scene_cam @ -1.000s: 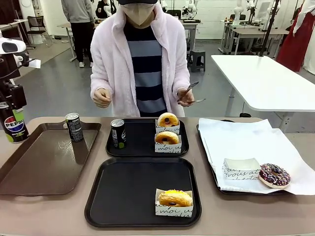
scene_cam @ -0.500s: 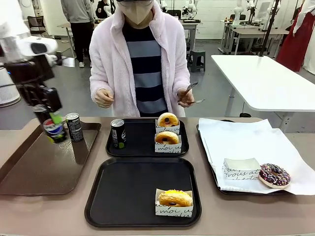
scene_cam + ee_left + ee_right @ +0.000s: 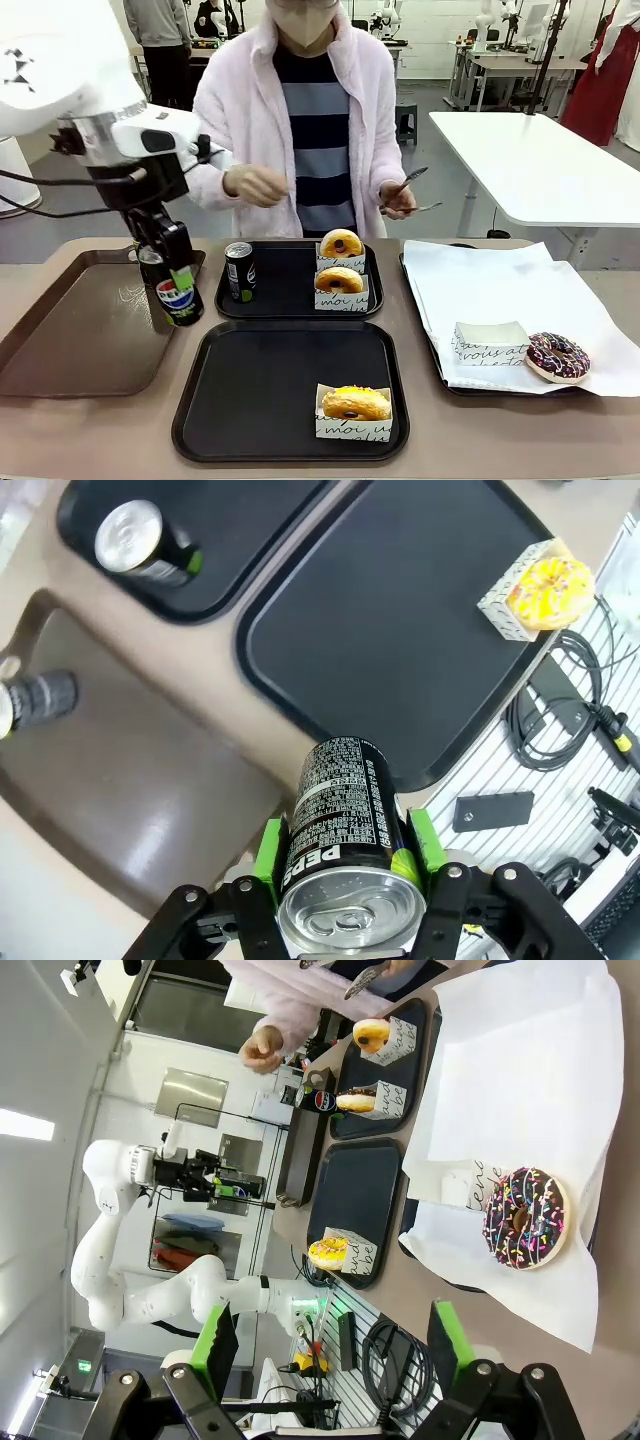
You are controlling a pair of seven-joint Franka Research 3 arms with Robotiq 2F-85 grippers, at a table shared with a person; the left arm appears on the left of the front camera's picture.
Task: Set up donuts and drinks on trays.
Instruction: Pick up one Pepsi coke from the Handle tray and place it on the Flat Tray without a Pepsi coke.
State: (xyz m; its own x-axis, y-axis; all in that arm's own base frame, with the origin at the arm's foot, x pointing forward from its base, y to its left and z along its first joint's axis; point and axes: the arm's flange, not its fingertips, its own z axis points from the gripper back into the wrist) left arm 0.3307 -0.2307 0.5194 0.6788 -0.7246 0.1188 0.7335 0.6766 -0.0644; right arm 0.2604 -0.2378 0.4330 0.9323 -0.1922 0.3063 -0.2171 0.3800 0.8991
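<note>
The left hand is clenched on a slim black Pepsi can with a silver top, its green pads pressed to the can's sides, holding it in the air. Landmark: the near matte black square tray. The held can hangs just left of this tray's far-left corner, over the right edge of the brown rectangular tray. A yellow-iced donut in a white paper sleeve sits in the near tray's near-right corner. Beyond it, the far black tray carries a second black can and two sleeved glazed donuts. To its right, on the white paper, lies a chocolate-sprinkled donut. The right hand is released, fingers wide apart, above the worktop.
</note>
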